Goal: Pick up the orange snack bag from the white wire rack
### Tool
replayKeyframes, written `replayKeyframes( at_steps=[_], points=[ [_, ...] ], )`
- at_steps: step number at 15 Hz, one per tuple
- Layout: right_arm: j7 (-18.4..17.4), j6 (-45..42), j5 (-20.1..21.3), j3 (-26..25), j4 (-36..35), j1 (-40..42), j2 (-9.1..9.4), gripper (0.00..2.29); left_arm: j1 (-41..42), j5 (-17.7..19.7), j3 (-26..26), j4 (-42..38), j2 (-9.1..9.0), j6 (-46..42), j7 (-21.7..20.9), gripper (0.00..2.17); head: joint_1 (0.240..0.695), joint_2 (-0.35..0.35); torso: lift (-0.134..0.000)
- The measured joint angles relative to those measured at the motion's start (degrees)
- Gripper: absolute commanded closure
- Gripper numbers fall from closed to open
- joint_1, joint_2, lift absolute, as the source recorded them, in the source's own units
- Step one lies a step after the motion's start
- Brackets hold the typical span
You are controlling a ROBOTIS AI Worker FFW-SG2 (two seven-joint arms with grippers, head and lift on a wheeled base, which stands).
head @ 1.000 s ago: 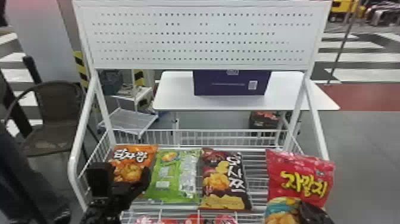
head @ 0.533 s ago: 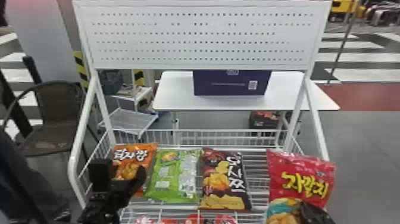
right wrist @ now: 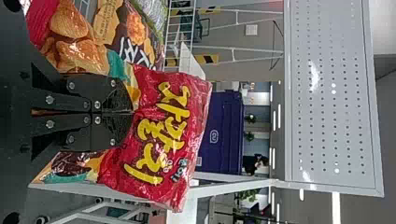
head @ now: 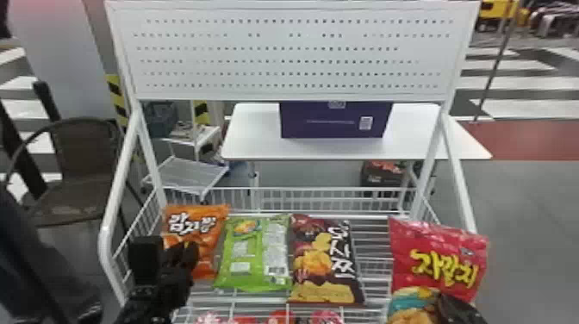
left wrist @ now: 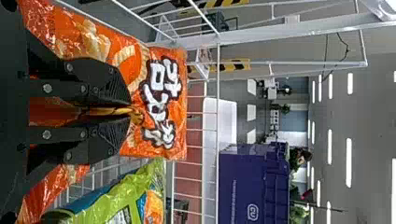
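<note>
In the head view my left gripper (head: 188, 251) is over the lower left part of the orange snack bag (head: 209, 241), at the left end of the white wire rack (head: 113, 202). The left wrist view shows this left gripper (left wrist: 130, 111) shut on the front of the orange bag (left wrist: 180, 140), with a crumpled fold between the fingertips. At the rack's right end is my right gripper (head: 459, 306), low against a red snack bag (head: 409, 247). Seen from its own wrist, the right gripper (right wrist: 132, 112) is shut on that red bag (right wrist: 196, 109).
Beside the orange bag lies a green bag (head: 230, 267), then a dark brown bag (head: 308, 267). More red packs (head: 282, 318) lie on a lower tier. A perforated panel (head: 293, 56) spans the rack's top. Behind stand a white table (head: 254, 142) and a purple box (head: 319, 123).
The left gripper's fingers have closed on the orange bag, and its top edge is slightly higher and pulled inward. The red bag has shifted a little to the right.
</note>
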Motion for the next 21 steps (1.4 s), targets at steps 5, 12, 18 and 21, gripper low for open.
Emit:
replayKeyframes(
  at_steps=[5, 12, 18, 21],
  points=[
    [0.0, 0.0, -0.1, 0.2, 0.1, -0.2, 0.00, 2.22, 5.8, 0.0, 1.2, -10.4, 0.12, -0.1, 0.4, 1.74, 0.499, 0.000, 0.000],
    [0.2, 0.1, -0.3, 0.9, 0.0, -0.6, 0.16, 2.22, 21.9, 0.9, 5.6, -19.6, -0.41, -11.7, 0.9, 1.74, 0.499, 0.000, 0.000],
    [0.3, 0.7, -0.3, 1.4, 0.4, -1.1, 0.61, 2.22, 34.0, 1.3, 5.7, -28.6, -0.42, -20.9, 1.2, 1.74, 0.499, 0.000, 0.000],
    [0.3, 0.7, -0.3, 1.4, 0.6, -1.2, 0.62, 2.22, 37.6, 0.7, 4.6, -30.7, -0.15, -23.2, 1.2, 1.74, 0.499, 0.000, 0.000]
  ],
)
